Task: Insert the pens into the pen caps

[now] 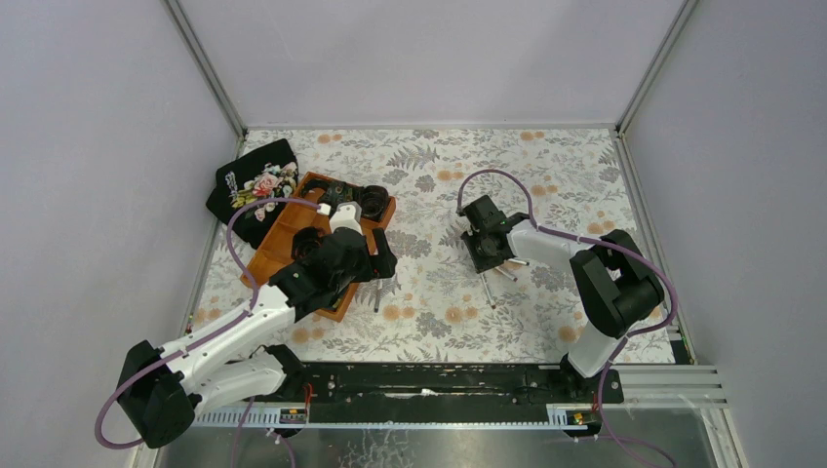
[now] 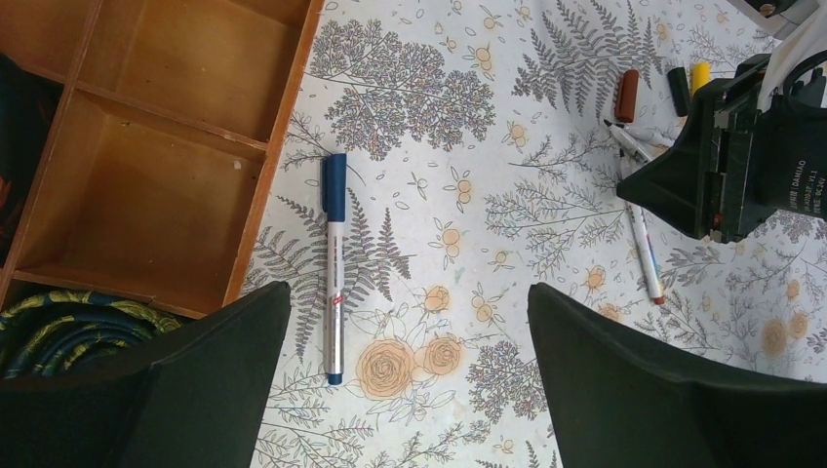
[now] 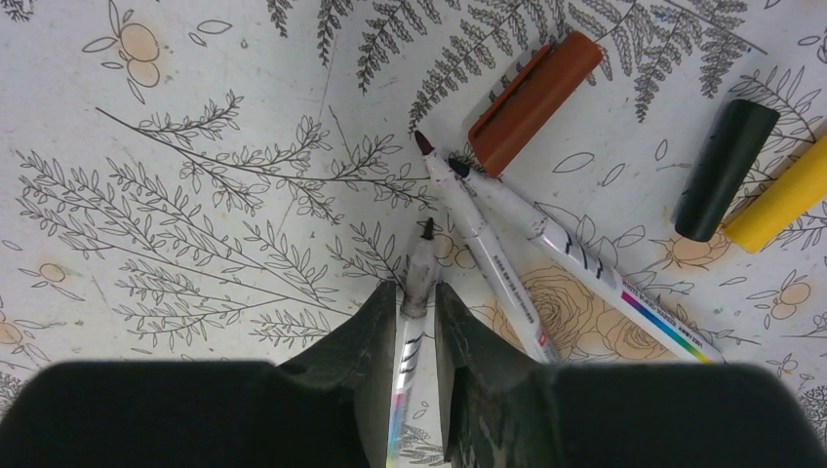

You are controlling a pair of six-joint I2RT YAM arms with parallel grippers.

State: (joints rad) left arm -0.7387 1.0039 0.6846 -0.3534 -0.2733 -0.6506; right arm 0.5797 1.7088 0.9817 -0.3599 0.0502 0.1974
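Note:
My right gripper [image 3: 417,292] is slightly open around an uncapped pen [image 3: 419,268] with a black tip that sticks out past the fingertips, low over the table. Two more uncapped pens [image 3: 483,253] [image 3: 585,263] lie just to its right. A red-brown cap [image 3: 534,102], a black cap [image 3: 726,168] and a yellow cap [image 3: 780,200] lie beyond them. A pen with a blue cap on it [image 2: 334,268] lies on the table near my left finger. My left gripper [image 2: 410,292] is open wide, empty, above the table. In the top view the left gripper [image 1: 378,261] and the right gripper [image 1: 485,252] are apart.
A wooden tray [image 2: 166,146] with compartments sits left of the blue-capped pen, also in the top view [image 1: 283,244]. A black floral pouch [image 1: 255,185] lies behind it. The floral tablecloth [image 1: 439,312] covers the table, walled on three sides.

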